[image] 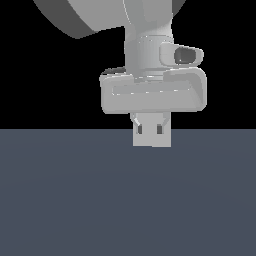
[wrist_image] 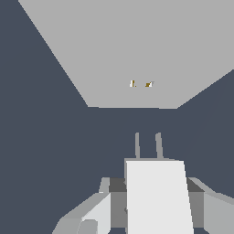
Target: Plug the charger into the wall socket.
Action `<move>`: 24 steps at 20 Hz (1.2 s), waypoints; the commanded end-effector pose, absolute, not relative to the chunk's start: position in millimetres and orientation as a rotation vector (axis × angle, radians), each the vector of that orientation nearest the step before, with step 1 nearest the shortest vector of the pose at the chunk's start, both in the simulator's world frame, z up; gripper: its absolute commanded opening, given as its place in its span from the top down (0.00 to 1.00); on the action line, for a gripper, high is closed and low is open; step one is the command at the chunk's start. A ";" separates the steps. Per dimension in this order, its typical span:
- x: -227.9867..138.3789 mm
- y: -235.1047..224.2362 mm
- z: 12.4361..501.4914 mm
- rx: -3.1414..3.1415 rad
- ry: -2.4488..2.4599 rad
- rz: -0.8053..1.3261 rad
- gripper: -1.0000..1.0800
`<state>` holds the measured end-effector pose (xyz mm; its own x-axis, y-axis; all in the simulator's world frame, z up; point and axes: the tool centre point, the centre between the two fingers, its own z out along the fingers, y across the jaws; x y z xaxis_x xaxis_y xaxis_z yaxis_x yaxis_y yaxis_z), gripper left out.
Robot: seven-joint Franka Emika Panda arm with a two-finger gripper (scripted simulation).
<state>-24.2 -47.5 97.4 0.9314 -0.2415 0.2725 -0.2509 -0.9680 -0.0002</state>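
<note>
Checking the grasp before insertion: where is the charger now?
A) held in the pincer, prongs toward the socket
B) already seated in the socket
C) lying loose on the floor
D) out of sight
A: in the wrist view the charger sits between the pincer fingers, its two prongs aimed at the socket, with a gap between them.

The charger [wrist_image: 157, 196] was a plain light-grey block with two thin prongs [wrist_image: 158, 145] standing out from its front end. It sat clamped between the end effector's [image: 151, 131] fingers. Its prongs pointed toward the wall socket [wrist_image: 137, 50], a flat light-grey panel bearing two small slot marks [wrist_image: 140, 84], and stood clearly apart from it.
</note>
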 end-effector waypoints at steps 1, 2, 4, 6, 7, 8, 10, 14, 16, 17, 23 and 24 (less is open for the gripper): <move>-22.2 -45.8 99.3 3.049 -0.406 0.423 1.00; -21.7 -45.4 99.7 3.049 -0.409 0.422 1.00; -21.1 -44.9 100.1 3.048 -0.413 0.421 1.00; -21.0 -44.7 100.2 3.048 -0.413 0.421 1.00; -21.0 -44.7 100.2 3.048 -0.413 0.421 1.00; -21.0 -44.7 100.2 3.048 -0.413 0.421 1.00; -20.9 -44.8 100.0 3.048 -0.412 0.421 1.00; -16.5 -46.1 100.0 3.048 -0.412 0.421 1.00; -12.0 -47.4 99.9 3.049 -0.412 0.421 1.00; -9.2 -48.1 99.9 3.049 -0.412 0.421 1.00; 12.8 -54.2 99.9 3.049 -0.412 0.421 1.00; 15.9 -55.0 99.9 3.049 -0.412 0.421 1.00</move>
<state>10.5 -53.6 99.8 0.9281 -0.2557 0.2707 -0.2656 -0.9641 -0.0001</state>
